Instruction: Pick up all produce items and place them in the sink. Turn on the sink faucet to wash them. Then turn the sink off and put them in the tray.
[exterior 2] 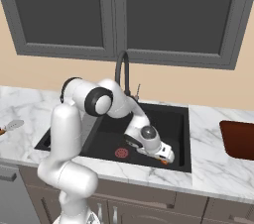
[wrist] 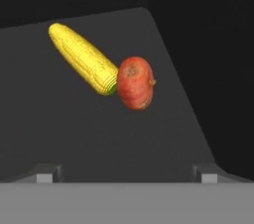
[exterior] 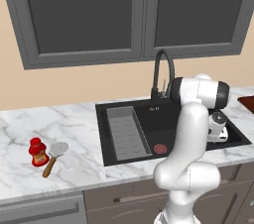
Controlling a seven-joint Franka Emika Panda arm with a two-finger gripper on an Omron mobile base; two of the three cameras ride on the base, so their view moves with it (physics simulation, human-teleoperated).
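Observation:
A yellow corn cob (wrist: pixel 82 59) and an orange-red oblong vegetable (wrist: pixel 135 83) lie touching end to end on the floor of the black sink (exterior 2: pixel 174 119), near its front right corner. My gripper (wrist: pixel 127 173) hangs just above them inside the basin, open, with nothing between its fingers. In the right base view the gripper (exterior 2: pixel 166 157) points down at the basin's front right, and a bit of the orange-red vegetable (exterior 2: pixel 164 162) shows under it. The black gooseneck faucet (exterior: pixel 163 69) stands behind the sink. The reddish-brown tray (exterior 2: pixel 239 140) lies on the counter right of the sink.
A grey ribbed insert (exterior: pixel 126 133) fills the sink's left part, with the round red drain (exterior: pixel 160 148) beside it. On the left counter stand a red squat bottle (exterior: pixel 37 152) and a wooden-handled pizza cutter (exterior: pixel 53 156). Dark wall cabinets hang above.

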